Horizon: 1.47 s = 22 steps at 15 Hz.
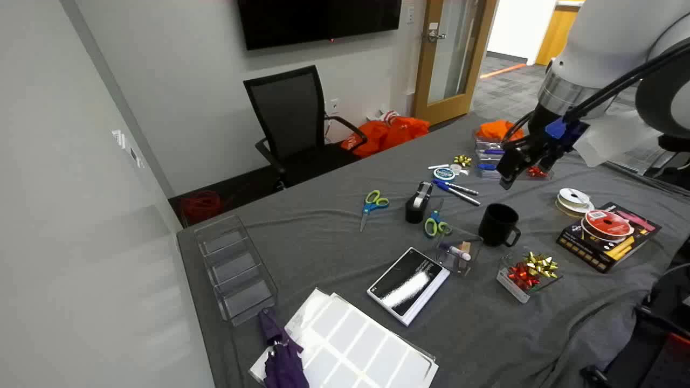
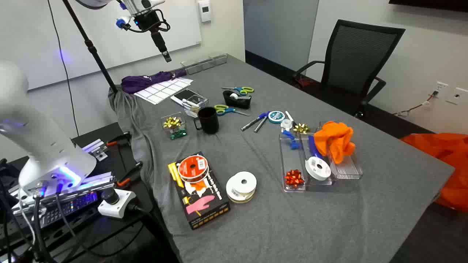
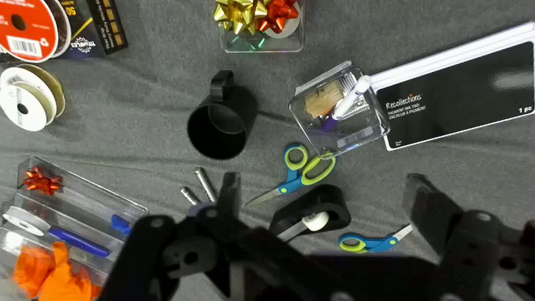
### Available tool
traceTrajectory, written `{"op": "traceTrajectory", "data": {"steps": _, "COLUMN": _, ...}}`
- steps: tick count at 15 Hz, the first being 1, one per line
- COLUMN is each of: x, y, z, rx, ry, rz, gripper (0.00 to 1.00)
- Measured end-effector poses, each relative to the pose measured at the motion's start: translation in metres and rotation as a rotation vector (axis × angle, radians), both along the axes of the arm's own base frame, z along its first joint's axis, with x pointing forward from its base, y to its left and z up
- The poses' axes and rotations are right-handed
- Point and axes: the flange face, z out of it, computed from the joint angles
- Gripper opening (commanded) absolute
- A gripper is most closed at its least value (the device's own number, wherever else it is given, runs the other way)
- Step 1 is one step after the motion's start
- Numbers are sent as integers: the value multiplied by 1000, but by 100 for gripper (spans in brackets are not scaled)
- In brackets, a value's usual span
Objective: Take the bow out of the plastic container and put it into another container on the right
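Note:
The gold bow (image 1: 540, 265) sits beside a red bow in the small clear plastic container (image 1: 513, 287). The gold bow shows in an exterior view (image 2: 172, 122) and at the top edge of the wrist view (image 3: 240, 16), where the container (image 3: 267, 49) is cut off. A dark rectangular box (image 1: 585, 250) lies nearby with a red ribbon spool on it; it also shows in an exterior view (image 2: 210, 216). My gripper (image 3: 324, 186) is open and empty, raised well above the table, away from the bow. It shows in both exterior views (image 1: 524, 171) (image 2: 166, 57).
A black mug (image 3: 221, 129) stands beside the bow's container. Another clear tub (image 3: 299, 110) holds a marker. A tape dispenser (image 3: 311, 213) and scissors (image 3: 292, 179) lie below the gripper. Long clear trays (image 2: 292, 164) hold a red bow and orange cloth. Another gold bow (image 2: 301, 128) lies nearby.

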Motion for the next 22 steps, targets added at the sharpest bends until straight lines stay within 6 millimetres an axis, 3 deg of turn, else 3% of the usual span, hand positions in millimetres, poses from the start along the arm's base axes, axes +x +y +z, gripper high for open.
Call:
{"op": "traceTrajectory", "data": {"steps": 4, "x": -1, "y": -1, "z": -1, "rx": 4, "ry": 1, "rz": 0, "gripper": 100}}
{"op": "traceTrajectory", "data": {"steps": 8, "x": -7, "y": -6, "z": -17, "rx": 9, "ry": 15, "rz": -6, "gripper": 100}}
{"op": "traceTrajectory", "data": {"steps": 13, "x": -20, "y": -19, "z": -46, "rx": 47, "ry": 37, "rz": -30, "gripper": 100}}
{"op": "traceTrajectory", "data": {"steps": 22, "x": -55, "y": -59, "z": -111, "rx": 201, "ry": -12, "rz": -6, "gripper": 100}}
